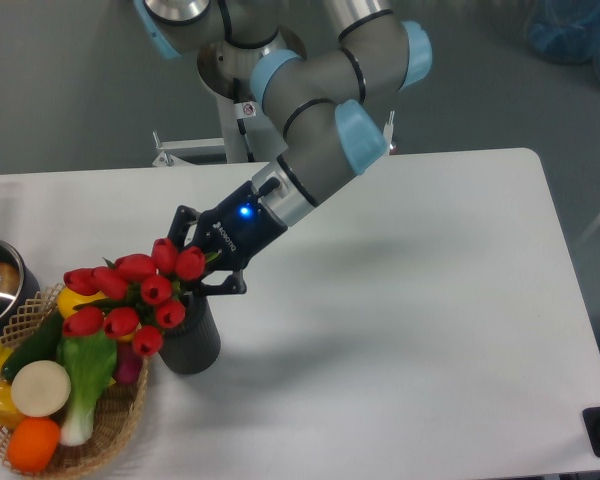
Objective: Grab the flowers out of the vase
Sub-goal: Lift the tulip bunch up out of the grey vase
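White table (pixel 400 300): jaws apparently closed on flowers (pixel 130 295), stems in vase (pixel 190 340).

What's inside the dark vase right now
The red tulips sit at the mouth of the vase, their heads leaning left over the wicker basket. The tool is closed at their base. The stems and vase interior are hidden.

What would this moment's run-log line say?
phase: grasp | gripper: shut on flowers | flowers: stems in vase | vase: upright beside basket
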Robot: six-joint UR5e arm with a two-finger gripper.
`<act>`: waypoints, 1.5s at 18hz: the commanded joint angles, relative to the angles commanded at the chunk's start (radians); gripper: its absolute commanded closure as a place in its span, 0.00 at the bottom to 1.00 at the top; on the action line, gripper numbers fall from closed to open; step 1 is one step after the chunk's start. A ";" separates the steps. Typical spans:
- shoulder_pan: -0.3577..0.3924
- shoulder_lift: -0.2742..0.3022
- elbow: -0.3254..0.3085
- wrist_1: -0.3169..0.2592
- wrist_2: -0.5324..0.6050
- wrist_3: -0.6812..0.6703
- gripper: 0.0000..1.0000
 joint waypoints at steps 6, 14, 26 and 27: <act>0.031 0.002 0.055 -0.002 -0.089 -0.080 0.89; 0.054 0.020 0.061 -0.008 -0.133 -0.129 0.89; 0.118 0.029 0.118 -0.008 -0.204 -0.233 0.89; 0.132 0.029 0.124 -0.008 -0.213 -0.235 0.89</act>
